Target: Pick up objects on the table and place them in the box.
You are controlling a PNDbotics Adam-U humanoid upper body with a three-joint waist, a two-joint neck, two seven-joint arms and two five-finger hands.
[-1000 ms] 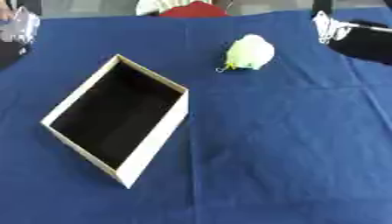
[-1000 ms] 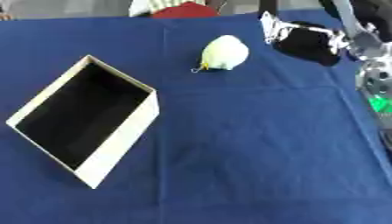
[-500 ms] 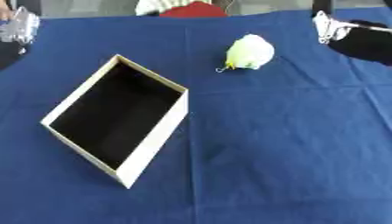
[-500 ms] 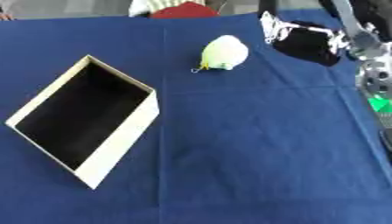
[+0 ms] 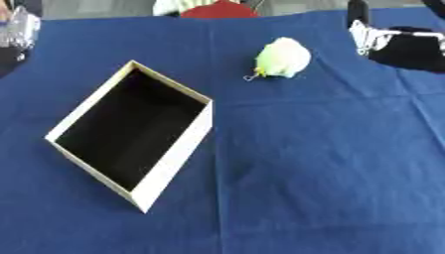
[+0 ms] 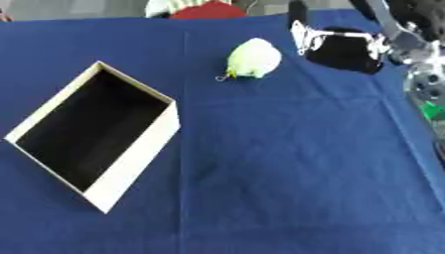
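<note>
A pale green plush toy (image 6: 254,58) with a small metal ring lies on the blue cloth at the back centre. An open cardboard box (image 5: 132,130) with a dark, empty inside sits at the left, turned at an angle. My right hand (image 6: 346,49), black with silver joints, is at the back right, just right of the toy and apart from it; its fingers look relaxed and hold nothing. Only a silvery sliver of my left hand (image 5: 19,27) shows at the top left edge, far from the box and the toy.
The blue cloth (image 5: 322,168) covers the whole table, with faint fold creases. Something red and white (image 5: 215,8) lies past the far edge. Silver and green parts of my right arm (image 6: 426,89) run along the right edge.
</note>
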